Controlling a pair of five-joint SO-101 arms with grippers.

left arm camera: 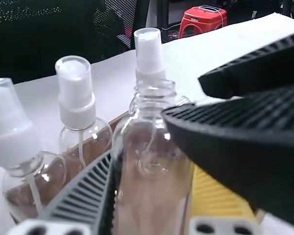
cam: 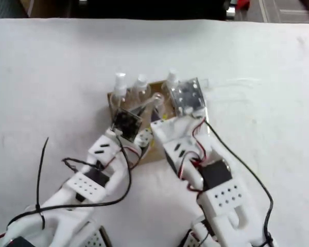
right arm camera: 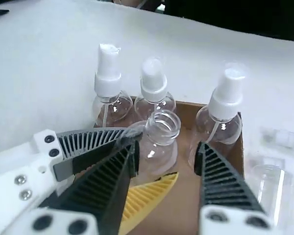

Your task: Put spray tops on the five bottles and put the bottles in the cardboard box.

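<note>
The capping of the fourth bottle is judged to be the step in hand. A clear plastic bottle with an open neck [left arm camera: 154,142] is clamped between the grey and yellow fingers of the left gripper [left arm camera: 149,196], which is closed on the bottle's body. The bottle is held within the outline of the brown cardboard box [right arm camera: 183,200]; whether its base rests on the box floor cannot be told. Just beyond the left gripper, three clear bottles with white spray tops [right arm camera: 154,90] are stood in a row along the far side of the box.

The right gripper [right arm camera: 166,149] is spread wide and nothing is held in it. Its black ribbed fingers are poised to either side of the open neck, one of them just beside the left gripper's grey finger. Outside the box, off to the outer side of the right gripper, a further clear bottle [right arm camera: 269,181] is seen lying on the white tabletop [cam: 51,77]. A small clear piece [right arm camera: 279,137] lies near it; whether that piece is a spray top cannot be told.

As no spray top is carried, the next move is judged to call for one to be fetched by the right gripper and lowered straight onto the open neck. The bottle would need to be held upright and firm by the left gripper. Little room is left between the two sets of fingers, so a knock against the capped bottles is a risk.
</note>
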